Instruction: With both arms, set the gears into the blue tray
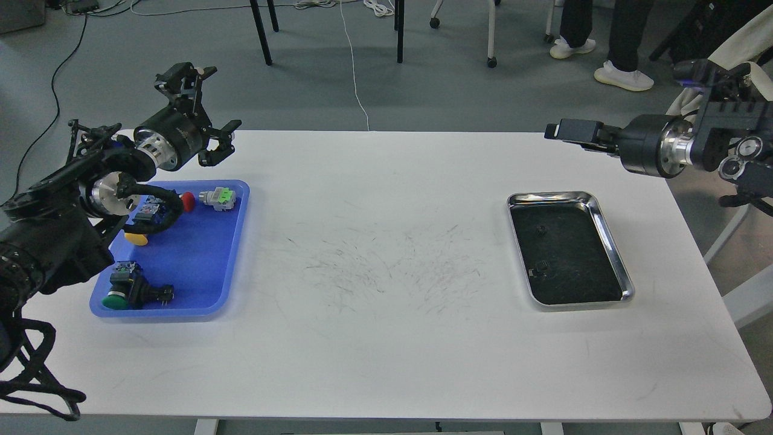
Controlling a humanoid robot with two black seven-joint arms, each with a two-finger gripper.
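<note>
Head view: two tiny black toothed gears (542,230) (542,265) inside shiny steel tray (610,238), right on white surface (386,254). Bright blue plastic tray (199,266), left, holding push-button switches (130,287). Left end effector (202,112) spread wide, empty, above blue tray's far edge. Right end effector (570,132) raised, fingers open, empty.
</note>
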